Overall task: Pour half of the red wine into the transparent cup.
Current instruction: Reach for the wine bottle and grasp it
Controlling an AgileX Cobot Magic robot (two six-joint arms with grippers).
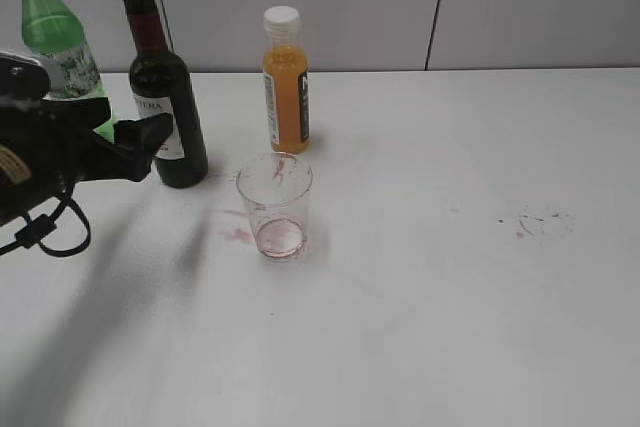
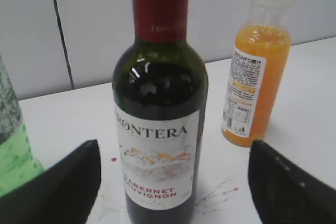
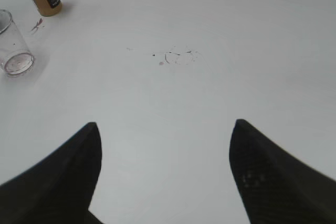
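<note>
Red wine (image 2: 157,85) sits in its upright glass bottle (image 2: 160,108), squarely ahead of the spread-fingered left gripper (image 2: 173,182) | heavy, smooth glass likely slippery; grip the labelled body | transparent cup (image 1: 275,205) stands to the right of the bottle, nearly empty | right gripper (image 3: 163,177) hangs open over bare table (image 3: 210,98)

Left hand (image 2: 173,182) spread wide astride the wine bottle (image 2: 159,114), flanked by green bottle (image 1: 55,32) and juice bottle (image 1: 285,82); transparent cup (image 1: 275,205) stands just beside; counter (image 1: 480,247) rightward lies open.
</note>
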